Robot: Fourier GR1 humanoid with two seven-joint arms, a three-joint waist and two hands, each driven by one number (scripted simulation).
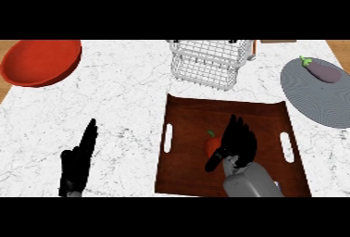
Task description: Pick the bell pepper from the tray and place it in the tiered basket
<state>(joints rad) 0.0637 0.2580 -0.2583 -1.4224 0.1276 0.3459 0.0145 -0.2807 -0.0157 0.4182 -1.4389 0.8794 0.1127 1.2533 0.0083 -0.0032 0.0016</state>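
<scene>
A: What is taking up most of the view?

B: The white marbled counter [130, 97] is filling nearly all of it, with strips of wood showing at its far corners.

A: And the biggest thing lying on it?

B: The dark wooden tray [198, 115] is sitting right of centre, with a slot handle on each side. Beyond its far edge the white wire tiered basket [205, 65] is standing, just apart from the tray.

A: Anything off to the sides?

B: A grey plate [308, 102] is lying at the right edge, carrying a purple eggplant [322, 71] near its far end. A red bowl [41, 62] is sitting at the far left corner.

A: Where are the arms?

B: The right forearm [253, 183] is coming up over the near part of the tray, and the right hand [238, 139] is curling over the bell pepper. The left hand [78, 162] is resting on the counter at the near left, fingers straight and pointing away, holding nothing.

A: And the bell pepper itself?

B: The red bell pepper [212, 144] is lying on the tray near its middle, its green stem pointing away. The right hand is covering its right side with the fingers bending round it, and the thumb is lying near its close end.
</scene>
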